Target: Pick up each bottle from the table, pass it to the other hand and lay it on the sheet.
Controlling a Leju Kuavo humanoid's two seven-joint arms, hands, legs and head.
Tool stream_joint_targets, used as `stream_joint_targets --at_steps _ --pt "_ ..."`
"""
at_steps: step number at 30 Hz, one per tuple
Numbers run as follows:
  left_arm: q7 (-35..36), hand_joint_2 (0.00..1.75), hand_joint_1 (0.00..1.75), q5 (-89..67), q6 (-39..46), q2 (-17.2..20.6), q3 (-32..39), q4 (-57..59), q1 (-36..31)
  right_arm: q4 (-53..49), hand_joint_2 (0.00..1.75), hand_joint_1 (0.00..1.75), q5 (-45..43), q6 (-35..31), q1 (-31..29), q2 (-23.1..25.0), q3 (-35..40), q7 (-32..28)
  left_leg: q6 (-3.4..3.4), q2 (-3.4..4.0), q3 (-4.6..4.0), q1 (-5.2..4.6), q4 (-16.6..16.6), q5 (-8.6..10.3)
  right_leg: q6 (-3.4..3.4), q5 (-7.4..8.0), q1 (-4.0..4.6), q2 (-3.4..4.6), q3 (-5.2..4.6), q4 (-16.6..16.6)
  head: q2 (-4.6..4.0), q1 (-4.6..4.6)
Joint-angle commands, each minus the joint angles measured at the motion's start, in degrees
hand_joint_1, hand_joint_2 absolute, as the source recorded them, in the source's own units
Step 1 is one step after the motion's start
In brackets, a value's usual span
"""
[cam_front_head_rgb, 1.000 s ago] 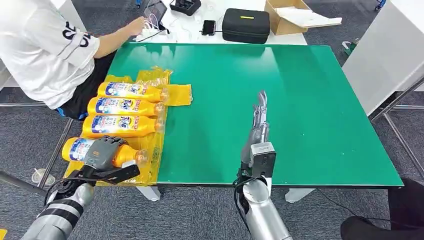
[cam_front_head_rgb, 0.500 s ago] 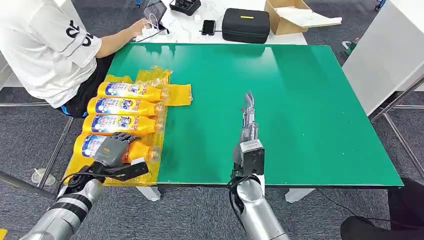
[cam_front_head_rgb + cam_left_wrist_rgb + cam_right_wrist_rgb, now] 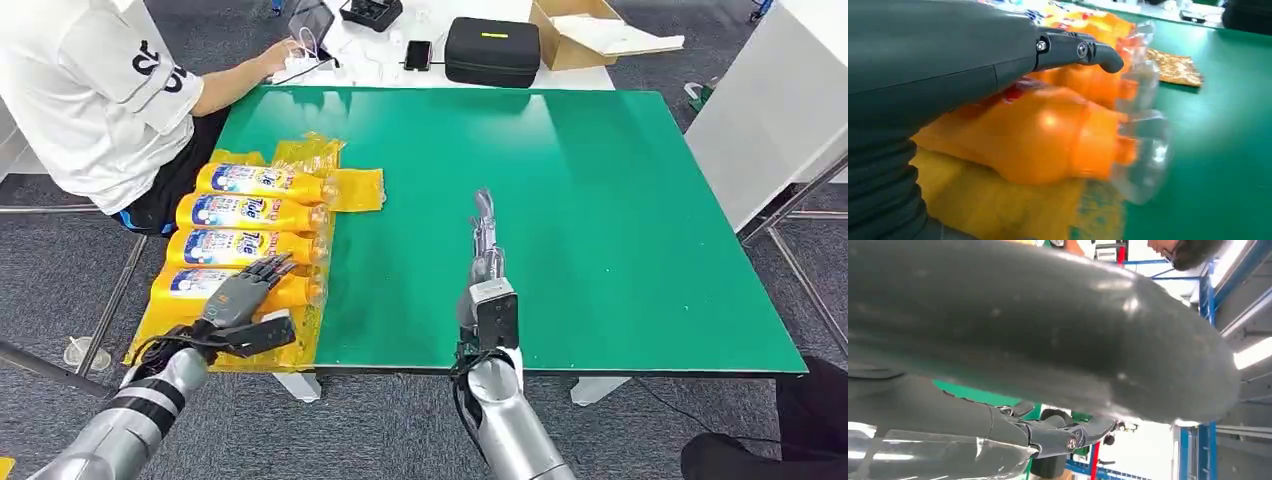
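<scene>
Four orange detergent bottles lie side by side on the yellow sheet (image 3: 360,188) at the table's left edge. The nearest bottle (image 3: 190,284) lies against the third one (image 3: 245,247). My left hand (image 3: 243,293) hovers over the nearest bottle with fingers stretched out and apart, gripping nothing. In the left wrist view the fingers (image 3: 1083,50) extend above that bottle (image 3: 1048,140) and its clear cap. My right hand (image 3: 485,238) is held flat, fingers straight, over the bare green table (image 3: 600,220) near the middle, holding nothing; it looms large and dark (image 3: 1048,340) in the right wrist view.
A person in a white shirt (image 3: 90,90) sits at the table's far left corner. Beyond the table's far edge lie a black case (image 3: 492,50), a phone (image 3: 417,54) and a cardboard box (image 3: 580,30). A white cabinet (image 3: 770,100) stands to the right.
My left hand carried the nearest bottle further onto the sheet against the others, then spread its fingers off it. My right hand drifted left over the table.
</scene>
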Motion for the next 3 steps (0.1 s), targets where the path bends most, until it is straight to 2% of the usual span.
stream_joint_targets --at_steps 1,3 --pt "0.1 0.00 0.00 5.9 -6.4 2.2 -4.2 0.7 2.1 5.9 0.00 0.00 0.4 -0.1 -3.0 -0.9 1.0 0.4 0.05 0.23 0.28 -0.02 -0.1 -0.07 -0.06 0.00 0.01 0.16 0.21 -0.1 0.00 0.00" --pt "0.1 0.00 0.00 12.2 -10.4 4.8 -6.4 -4.3 3.9 6.6 0.00 0.00 0.2 0.0 -3.2 -0.8 0.8 0.3 0.05 0.30 0.33 -0.02 -0.1 -0.07 -0.07 0.02 0.02 0.22 0.23 -0.1 0.00 0.00"
